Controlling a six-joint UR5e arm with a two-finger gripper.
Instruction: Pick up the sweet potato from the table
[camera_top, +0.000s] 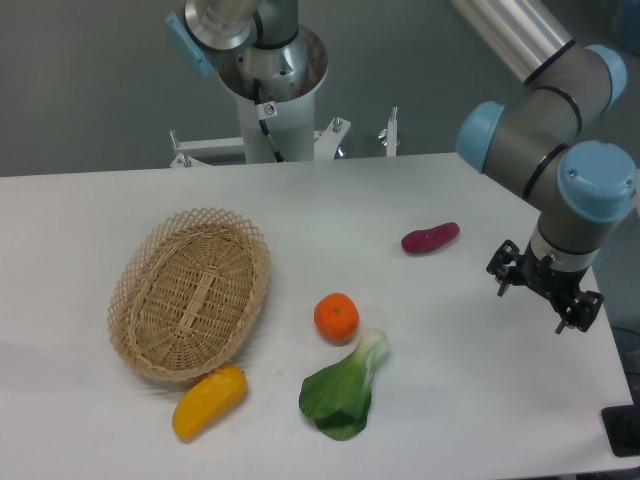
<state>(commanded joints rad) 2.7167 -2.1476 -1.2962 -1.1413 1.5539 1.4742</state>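
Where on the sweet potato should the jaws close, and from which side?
Probably the thick middle of the sweet potato, coming straight down, jaws closing across its narrow width. It lies flat on the table with tapered ends and nothing close beside it.

We see the sweet potato (430, 238) lying alone on the white tabletop (90, 215), with the pincer (543, 293) hovering to its right, apart from it. An orange (336, 317), a leafy green (345, 390), a yellow vegetable (208, 401) and a wicker basket (190, 294) lie further left.
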